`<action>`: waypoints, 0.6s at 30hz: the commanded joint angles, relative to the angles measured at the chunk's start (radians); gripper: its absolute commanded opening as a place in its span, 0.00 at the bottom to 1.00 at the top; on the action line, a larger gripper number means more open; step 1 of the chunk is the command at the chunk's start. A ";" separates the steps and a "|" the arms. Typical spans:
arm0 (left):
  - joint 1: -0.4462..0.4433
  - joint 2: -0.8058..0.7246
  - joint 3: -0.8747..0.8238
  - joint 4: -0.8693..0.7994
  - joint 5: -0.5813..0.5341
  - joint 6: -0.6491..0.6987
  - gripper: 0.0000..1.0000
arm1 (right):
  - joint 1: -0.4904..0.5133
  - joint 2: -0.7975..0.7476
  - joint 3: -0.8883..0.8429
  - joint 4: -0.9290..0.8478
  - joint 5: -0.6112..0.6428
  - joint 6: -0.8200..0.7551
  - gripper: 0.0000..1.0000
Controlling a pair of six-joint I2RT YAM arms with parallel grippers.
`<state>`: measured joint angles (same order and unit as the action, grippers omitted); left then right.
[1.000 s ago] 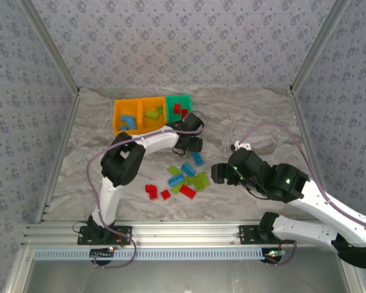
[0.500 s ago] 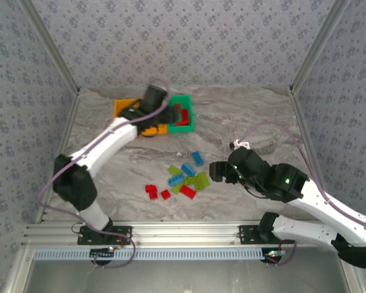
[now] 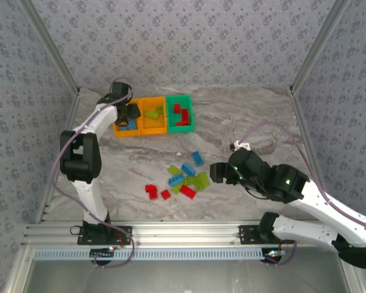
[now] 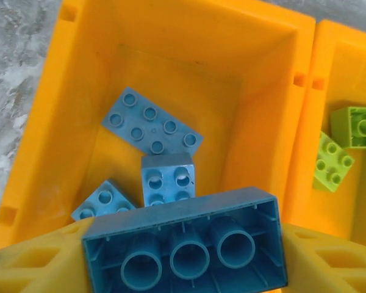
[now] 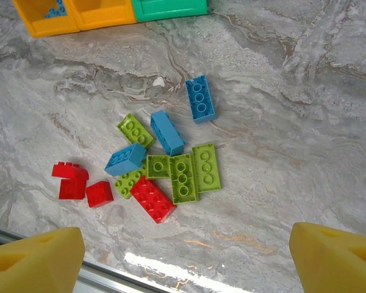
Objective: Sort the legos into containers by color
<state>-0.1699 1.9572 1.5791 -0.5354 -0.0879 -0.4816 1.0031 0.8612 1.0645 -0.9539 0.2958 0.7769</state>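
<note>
Locate the three joined bins at the far left of the table [image 3: 250, 116]: left orange bin [image 3: 117, 129], middle orange bin [image 3: 154, 130], then green bin [image 3: 182, 129] at the right end of the row.

Find the left claw [image 3: 133, 112] directly above the left orange bin, at the end of an arm reaching along the left wall. Grips one blue brick [image 4: 183, 244] between the two yellow pads [image 4: 30, 262], one pad against each short end. Carries it underside up (three round tubes facing the wrist camera) and slightly tilted.

Below that brick, on the floor of the left orange bin: three more blue pieces [image 4: 151, 122], studs up, one long and two short, close together (contact between them not discernible). In the middle orange bin: lime bricks [image 4: 332, 165], two of them visible past the dividing wall. In the green bin: red bricks [image 3: 180, 113].

Find the right claw [image 3: 216, 173] near the middle of the table, just right of the loose bricks [image 5: 167, 132] and well apart from the bins. Stands wide, with nothing between its pads [image 5: 36, 259] (yellow, at opposite lower corners of the right wrist view).

Among the loose bricks on the bare table: three blue, one [image 5: 200, 99] lying farthest out on the far right side; several lime [image 5: 205, 167] packed side by side in the middle; red ones [image 5: 152, 198] along the near and left edge. All well apart from the bins.
</note>
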 commanded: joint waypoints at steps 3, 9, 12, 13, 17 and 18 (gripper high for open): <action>-0.001 -0.033 0.088 -0.036 0.029 0.009 0.93 | 0.012 -0.036 -0.001 -0.039 0.017 0.038 0.90; -0.021 -0.206 0.008 -0.033 0.070 0.018 0.94 | 0.014 -0.023 -0.006 -0.012 0.023 0.024 0.90; -0.107 -0.400 -0.114 -0.014 0.088 0.062 0.94 | 0.018 0.033 0.002 0.022 -0.005 -0.019 0.90; -0.140 -0.462 -0.157 -0.010 0.088 0.082 0.95 | 0.024 0.066 0.010 0.035 -0.031 -0.038 0.90; -0.279 -0.722 -0.301 -0.045 0.028 0.229 0.99 | 0.100 0.276 0.075 0.098 -0.105 -0.092 0.90; -0.292 -0.778 -0.323 -0.069 0.011 0.270 0.99 | 0.128 0.336 0.092 0.124 -0.109 -0.095 0.90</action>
<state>-0.4404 1.2945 1.3106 -0.5510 -0.0338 -0.3485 1.0710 1.0725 1.1095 -0.9066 0.2455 0.7326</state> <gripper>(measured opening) 0.992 0.898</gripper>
